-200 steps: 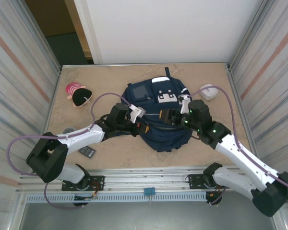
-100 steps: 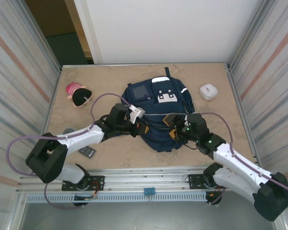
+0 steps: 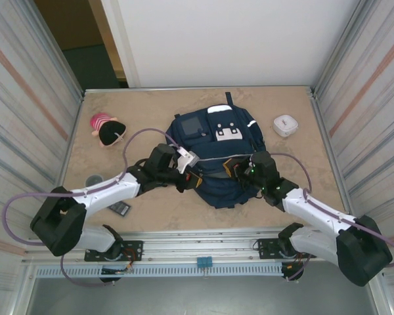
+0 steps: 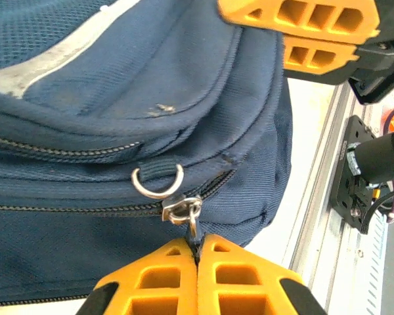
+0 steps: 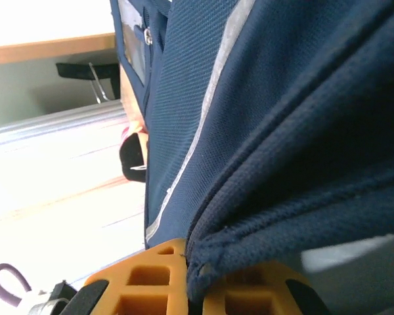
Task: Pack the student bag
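Up close, left pincer [image 4: 197, 246] pinching zipper pull [image 4: 192, 222], right pincer [image 5: 192, 274] pinching fold [image 5: 276, 226] of student bag [image 5: 282, 92].

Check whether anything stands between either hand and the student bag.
Nothing visible does. The left hand is shut on the zipper pull of the student bag, and the right hand is clamped on a fold of its fabric.

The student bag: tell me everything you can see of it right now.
The student bag lies flat in the middle of the sandy table. It is navy woven fabric with white patches, thin white stripes and a small framed pocket. The left claw is shut on a zipper pull beside a steel ring. The right claw pinches a fold of its fabric.
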Controlling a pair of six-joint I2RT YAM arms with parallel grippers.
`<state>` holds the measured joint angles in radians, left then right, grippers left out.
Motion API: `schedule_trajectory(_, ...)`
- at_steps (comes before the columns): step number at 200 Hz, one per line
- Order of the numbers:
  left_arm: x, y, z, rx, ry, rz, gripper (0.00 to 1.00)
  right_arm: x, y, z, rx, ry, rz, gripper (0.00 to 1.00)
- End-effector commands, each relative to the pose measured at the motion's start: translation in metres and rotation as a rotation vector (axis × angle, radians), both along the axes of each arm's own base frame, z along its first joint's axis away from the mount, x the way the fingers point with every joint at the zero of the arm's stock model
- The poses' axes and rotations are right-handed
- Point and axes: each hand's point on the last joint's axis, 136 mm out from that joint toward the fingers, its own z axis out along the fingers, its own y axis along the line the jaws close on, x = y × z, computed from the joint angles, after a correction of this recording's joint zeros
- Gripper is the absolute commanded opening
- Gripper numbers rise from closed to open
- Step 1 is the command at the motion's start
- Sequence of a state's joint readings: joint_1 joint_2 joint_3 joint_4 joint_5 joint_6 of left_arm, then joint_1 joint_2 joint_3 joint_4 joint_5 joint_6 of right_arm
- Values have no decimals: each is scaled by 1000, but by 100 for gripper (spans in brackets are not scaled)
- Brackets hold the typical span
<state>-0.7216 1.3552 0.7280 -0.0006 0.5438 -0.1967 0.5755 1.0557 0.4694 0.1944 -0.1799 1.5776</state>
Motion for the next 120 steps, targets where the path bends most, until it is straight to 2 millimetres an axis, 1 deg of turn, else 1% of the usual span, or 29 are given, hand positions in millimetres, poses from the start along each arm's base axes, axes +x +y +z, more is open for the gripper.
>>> schedule_trajectory(1,-19,-18,37,-76,-80,-127,0,20,-1,20,-29,-90,-31,0)
schedule_trajectory(15,-22,-29,46,-97,-89,-148,0,24,3,23,-34,-102,-19,0)
schedule_trajectory(39,-29,-55,61,-145,-119,-206,0,26,16,29,-40,-119,29,0)
schedule_trajectory(55,-25,-70,69,-153,-129,-196,0,24,23,30,-42,-127,63,0)
schedule_trajectory(67,-18,-78,75,-157,-146,-168,0,22,25,32,-48,-139,85,0)
schedule_trajectory(79,-14,-83,78,-167,-165,-155,7,19,24,34,-59,-148,114,0)
schedule_trajectory(91,-10,-82,82,-167,-191,-144,19,15,24,37,-83,-160,167,0)
schedule_trajectory(100,-10,-77,84,-154,-219,-143,31,12,24,42,-111,-176,228,0)
schedule_trajectory(112,-13,-69,88,-131,-266,-162,54,7,26,51,-162,-212,327,0)
schedule_trajectory(120,-17,-62,91,-108,-304,-181,62,3,27,56,-206,-239,392,0)
